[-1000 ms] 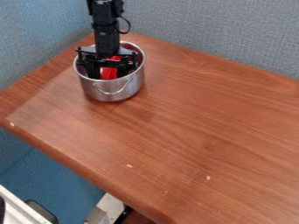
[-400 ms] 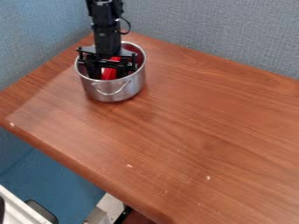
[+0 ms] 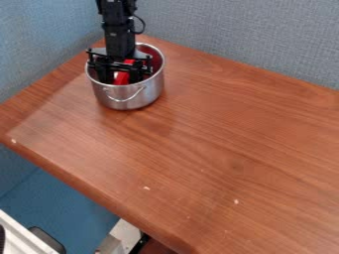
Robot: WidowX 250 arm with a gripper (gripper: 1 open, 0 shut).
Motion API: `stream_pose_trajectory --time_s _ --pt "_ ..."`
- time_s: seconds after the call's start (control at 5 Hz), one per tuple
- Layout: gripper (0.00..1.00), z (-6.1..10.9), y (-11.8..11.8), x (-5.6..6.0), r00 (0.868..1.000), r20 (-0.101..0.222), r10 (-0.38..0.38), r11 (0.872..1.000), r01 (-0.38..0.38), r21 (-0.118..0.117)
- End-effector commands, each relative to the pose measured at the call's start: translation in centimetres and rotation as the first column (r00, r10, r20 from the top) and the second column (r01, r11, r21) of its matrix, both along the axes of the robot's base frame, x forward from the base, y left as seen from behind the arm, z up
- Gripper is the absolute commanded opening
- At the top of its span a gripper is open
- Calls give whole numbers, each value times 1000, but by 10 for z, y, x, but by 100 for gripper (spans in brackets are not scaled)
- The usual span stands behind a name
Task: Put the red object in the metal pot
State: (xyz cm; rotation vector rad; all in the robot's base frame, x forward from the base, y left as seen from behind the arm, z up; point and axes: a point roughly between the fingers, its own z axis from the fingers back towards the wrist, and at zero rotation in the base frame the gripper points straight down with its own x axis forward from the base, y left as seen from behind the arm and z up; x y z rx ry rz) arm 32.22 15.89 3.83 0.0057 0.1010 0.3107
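The metal pot [image 3: 127, 91] stands at the back left of the wooden table, its thin wire handle hanging down its front. The red object [image 3: 122, 72] lies inside it, only partly visible. My gripper [image 3: 121, 67] reaches straight down into the pot, with its black fingers around the red object. The pot's rim and dark inside hide the fingertips. I cannot tell whether the fingers press on the red object or stand apart from it.
The brown wooden table [image 3: 199, 139] stretches right and toward the front. A blue textured wall [image 3: 252, 35] rises just behind the pot. The table's left and front edges drop off to the floor.
The pot has shifted slightly toward the back wall with my gripper inside it. The red object stays in the pot and the jaws look unchanged.
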Motion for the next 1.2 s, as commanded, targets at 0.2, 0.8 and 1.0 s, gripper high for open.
stream_pose_trajectory --time_s 0.2,0.8,1.0 --pt "0 17 21 0 999 42 34 999 -35 25" --pt "0 28 13 3 995 58 87 996 -88 17" --pt "100 28 6 4 991 62 122 992 -123 17"
